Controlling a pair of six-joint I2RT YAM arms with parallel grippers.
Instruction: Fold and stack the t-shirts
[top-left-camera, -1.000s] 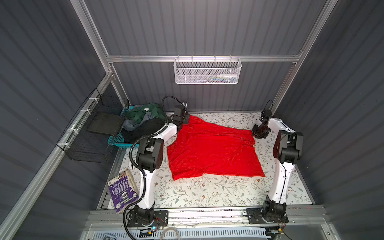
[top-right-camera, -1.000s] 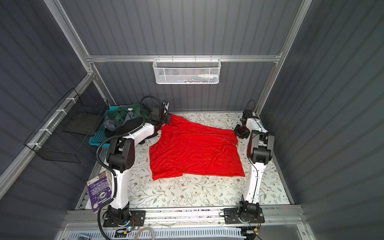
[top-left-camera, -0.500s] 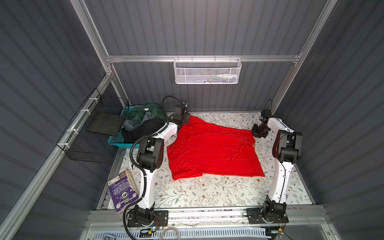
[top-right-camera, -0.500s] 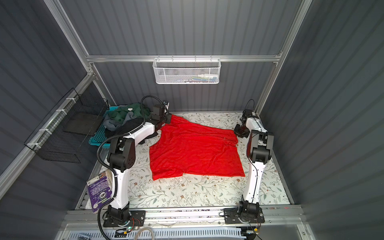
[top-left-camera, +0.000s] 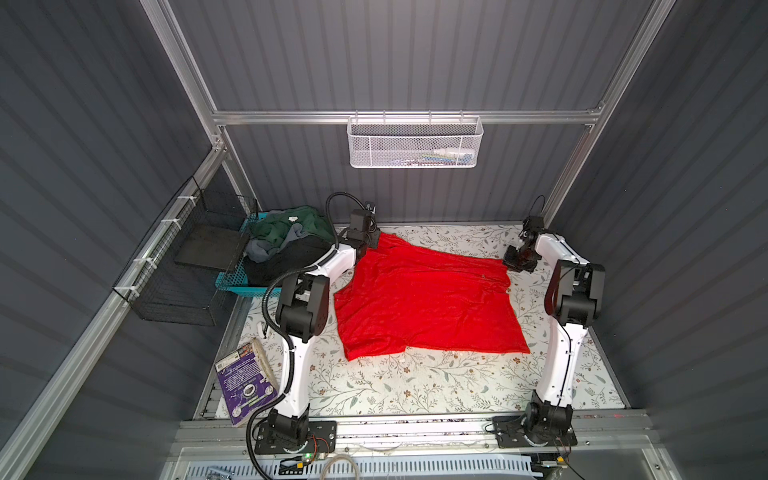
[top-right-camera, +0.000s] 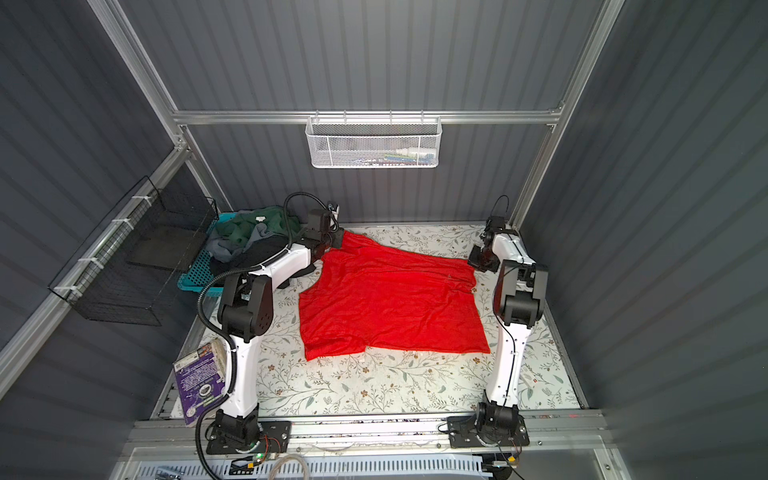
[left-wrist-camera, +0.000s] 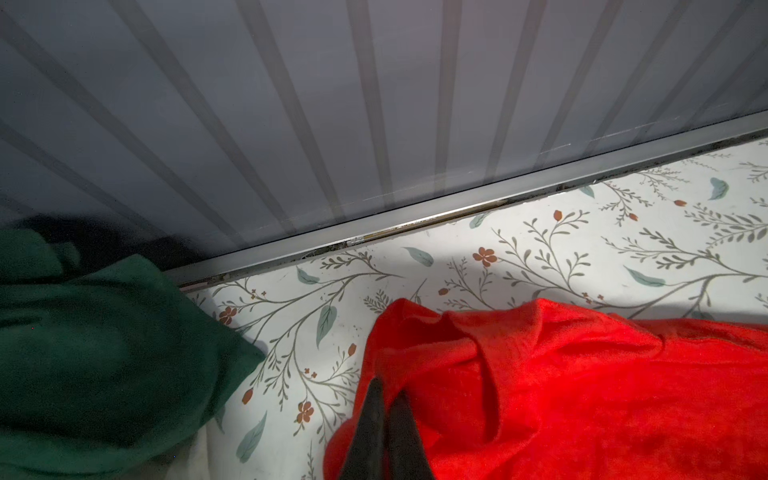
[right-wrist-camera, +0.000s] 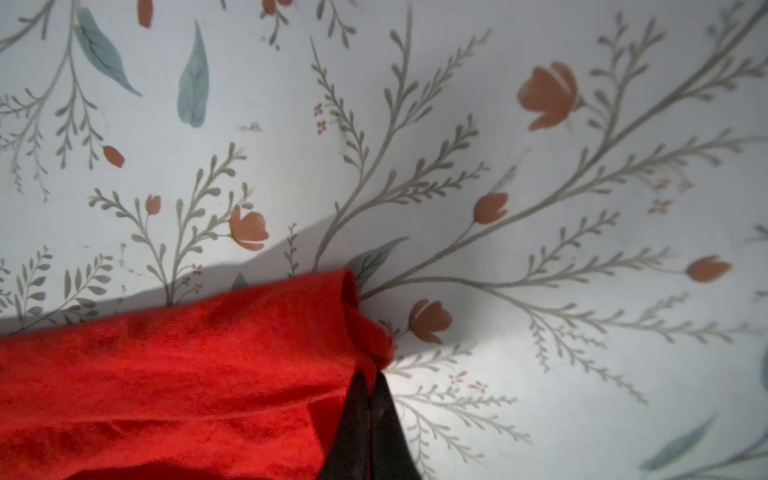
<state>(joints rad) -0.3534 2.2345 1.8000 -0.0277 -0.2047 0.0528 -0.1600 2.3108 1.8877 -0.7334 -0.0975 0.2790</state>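
A bright red t-shirt (top-left-camera: 428, 303) (top-right-camera: 390, 303) lies spread, slightly wrinkled, on the floral table in both top views. My left gripper (top-left-camera: 373, 242) (top-right-camera: 337, 241) sits at the shirt's far left corner. In the left wrist view this gripper (left-wrist-camera: 389, 388) is shut on a fold of red cloth (left-wrist-camera: 540, 395). My right gripper (top-left-camera: 510, 264) (top-right-camera: 474, 263) is at the far right corner. In the right wrist view that gripper (right-wrist-camera: 369, 376) is shut on the cloth's tip (right-wrist-camera: 249, 365). Dark green (top-left-camera: 291, 226), grey (top-left-camera: 266, 249) and black (top-left-camera: 286, 259) t-shirts are heaped at the far left.
The heap fills a teal basket (top-left-camera: 232, 282) beside the left arm. A black wire basket (top-left-camera: 183, 266) hangs on the left wall and a white mesh basket (top-left-camera: 415, 143) on the back wall. A purple book (top-left-camera: 245, 380) leans at the table's near left edge.
My right gripper's jaws have closed on the far right corner of the red t-shirt. The left gripper and the shirt have stayed where they were.
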